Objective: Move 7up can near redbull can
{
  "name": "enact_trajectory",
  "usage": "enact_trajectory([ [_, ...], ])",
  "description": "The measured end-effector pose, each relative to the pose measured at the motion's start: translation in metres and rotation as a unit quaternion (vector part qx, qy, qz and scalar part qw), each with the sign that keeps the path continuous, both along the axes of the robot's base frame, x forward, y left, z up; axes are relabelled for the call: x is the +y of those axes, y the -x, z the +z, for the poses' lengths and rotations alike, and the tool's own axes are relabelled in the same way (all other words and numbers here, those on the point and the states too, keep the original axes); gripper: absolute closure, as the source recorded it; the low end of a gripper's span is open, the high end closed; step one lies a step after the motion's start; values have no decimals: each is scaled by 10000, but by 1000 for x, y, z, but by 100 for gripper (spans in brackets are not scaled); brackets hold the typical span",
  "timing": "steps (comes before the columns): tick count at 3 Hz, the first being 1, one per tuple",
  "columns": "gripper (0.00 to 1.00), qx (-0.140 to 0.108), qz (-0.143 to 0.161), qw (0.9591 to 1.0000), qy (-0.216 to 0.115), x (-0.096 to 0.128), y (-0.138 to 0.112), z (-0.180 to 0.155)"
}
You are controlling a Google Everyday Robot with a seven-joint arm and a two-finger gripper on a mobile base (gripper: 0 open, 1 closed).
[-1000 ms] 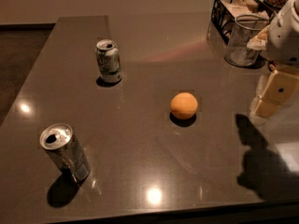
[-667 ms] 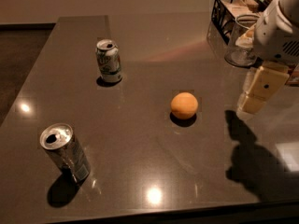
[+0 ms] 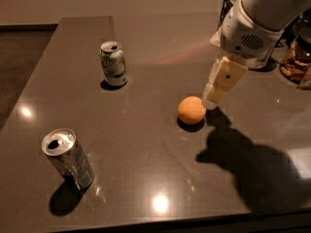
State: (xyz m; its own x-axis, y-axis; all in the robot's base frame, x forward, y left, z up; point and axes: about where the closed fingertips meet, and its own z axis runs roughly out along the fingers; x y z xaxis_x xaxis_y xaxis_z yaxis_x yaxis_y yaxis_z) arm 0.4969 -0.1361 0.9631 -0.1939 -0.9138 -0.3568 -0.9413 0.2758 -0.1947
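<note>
The 7up can (image 3: pixel 112 63), short with a green-and-white label and a silver top, stands upright on the dark table at the far left of middle. The redbull can (image 3: pixel 68 158), slim and silver with a bluish patch low on its side, stands at the near left. My gripper (image 3: pixel 214 97) hangs from the white arm at the right of the table, its cream fingers pointing down just right of an orange. It is far from both cans and holds nothing that I can see.
An orange (image 3: pixel 191 110) lies mid-table beside the gripper. A black wire basket (image 3: pixel 229 4) and a glass container (image 3: pixel 297 57) stand at the far right. The arm's shadow falls on the near right of the table (image 3: pixel 155 38).
The arm and gripper have moved left from the table's right edge to just beside the orange. The cans and the orange have not moved.
</note>
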Motion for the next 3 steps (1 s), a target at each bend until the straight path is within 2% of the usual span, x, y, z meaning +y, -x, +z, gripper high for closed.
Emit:
enact_trajectory([
  [1,0,-46,-129,9988,-480,37,-37,-6],
  [2,0,-153,-362,9941,-1012,79,-81,-17],
  [3,0,-281,-451,9880,-1450,122,-116,-26],
])
